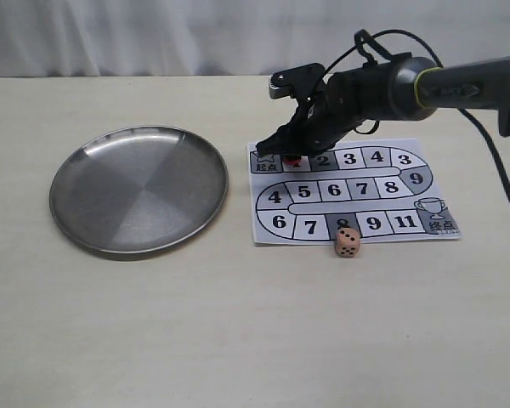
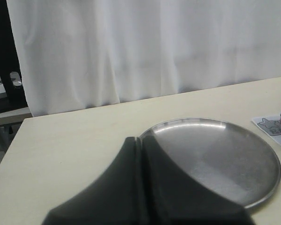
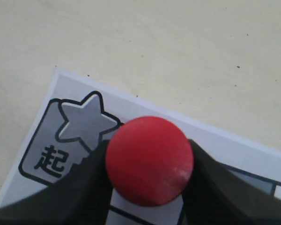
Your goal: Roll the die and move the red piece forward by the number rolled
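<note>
The red piece [image 3: 149, 160] stands on the paper game board [image 1: 348, 191], on the square beside the star start square [image 3: 79, 136]. My right gripper [image 1: 292, 153] is shut on it, one dark finger pressed on each side; only a sliver of the red piece [image 1: 292, 159] shows in the exterior view. The tan die [image 1: 348, 241] lies on the table just off the board's near edge, below square 8, three pips on its front face. My left gripper [image 2: 141, 143] is shut and holds nothing, held high above the table, out of the exterior view.
A round steel plate [image 1: 138, 188] lies left of the board, also seen as the plate [image 2: 215, 154] in the left wrist view. A white curtain [image 2: 145, 47] hangs behind the table. The right arm [image 1: 425, 85] reaches in from the right.
</note>
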Robot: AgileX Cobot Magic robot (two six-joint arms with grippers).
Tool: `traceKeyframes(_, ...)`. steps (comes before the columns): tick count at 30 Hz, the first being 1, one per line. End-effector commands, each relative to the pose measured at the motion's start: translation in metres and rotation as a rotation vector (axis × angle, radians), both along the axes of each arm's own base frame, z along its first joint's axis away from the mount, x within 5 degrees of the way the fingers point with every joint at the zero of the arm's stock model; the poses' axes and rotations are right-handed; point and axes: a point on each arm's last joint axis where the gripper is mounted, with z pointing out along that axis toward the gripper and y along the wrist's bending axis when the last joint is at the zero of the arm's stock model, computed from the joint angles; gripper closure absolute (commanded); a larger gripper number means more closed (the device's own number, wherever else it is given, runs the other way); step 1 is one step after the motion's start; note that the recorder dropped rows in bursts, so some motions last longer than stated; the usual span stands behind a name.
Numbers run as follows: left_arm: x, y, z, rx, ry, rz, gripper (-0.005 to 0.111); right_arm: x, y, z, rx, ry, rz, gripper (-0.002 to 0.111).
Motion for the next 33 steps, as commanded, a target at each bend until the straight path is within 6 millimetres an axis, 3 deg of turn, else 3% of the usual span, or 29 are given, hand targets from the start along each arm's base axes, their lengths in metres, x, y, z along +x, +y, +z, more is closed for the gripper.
traceKeyframes(1,0.0,-0.001,0.0,-0.003,-0.009,-0.01,0.107,-0.003,-0.004,-0.009,-0.022,0.055,-0.002,0.104)
traceKeyframes(5,0.0,-0.001,0.0,-0.003,-0.009,-0.01,0.107,-0.003,-0.004,0.006,-0.014,0.032,-0.002,0.104)
traceKeyframes(7,0.0,-0.001,0.0,-0.003,-0.009,-0.01,0.107,-0.004,-0.006,0.029,-0.006,-0.004,-0.002,0.104)
traceKeyframes(10,0.0,-0.001,0.0,-0.003,-0.009,-0.01,0.107,-0.007,-0.01,0.084,-0.006,-0.126,0.017,0.104)
traceKeyframes(13,0.0,-0.001,0.0,-0.003,-0.009,-0.01,0.107,-0.007,-0.027,0.112,0.011,-0.182,-0.021,0.104)
traceKeyframes(15,0.0,-0.001,0.0,-0.003,-0.009,-0.01,0.107,-0.005,-0.039,0.107,0.004,-0.158,-0.047,0.104)
traceKeyframes(16,0.0,-0.001,0.0,-0.003,-0.009,-0.01,0.107,-0.005,-0.042,0.095,-0.004,-0.134,-0.053,0.104)
traceKeyframes(22,0.0,-0.001,0.0,-0.003,-0.009,-0.01,0.107,-0.006,-0.042,0.006,-0.04,-0.012,-0.043,0.104)
traceKeyframes(30,0.0,-0.001,0.0,-0.003,-0.009,-0.01,0.107,-0.007,-0.042,0.0,-0.046,0.006,-0.043,0.104)
traceKeyframes(32,0.0,-0.001,0.0,-0.003,-0.009,-0.01,0.107,-0.006,-0.042,0.011,-0.039,-0.017,-0.043,0.104)
traceKeyframes(33,0.0,-0.001,0.0,-0.003,-0.009,-0.01,0.107,-0.006,-0.045,0.026,-0.032,-0.049,-0.049,0.104)
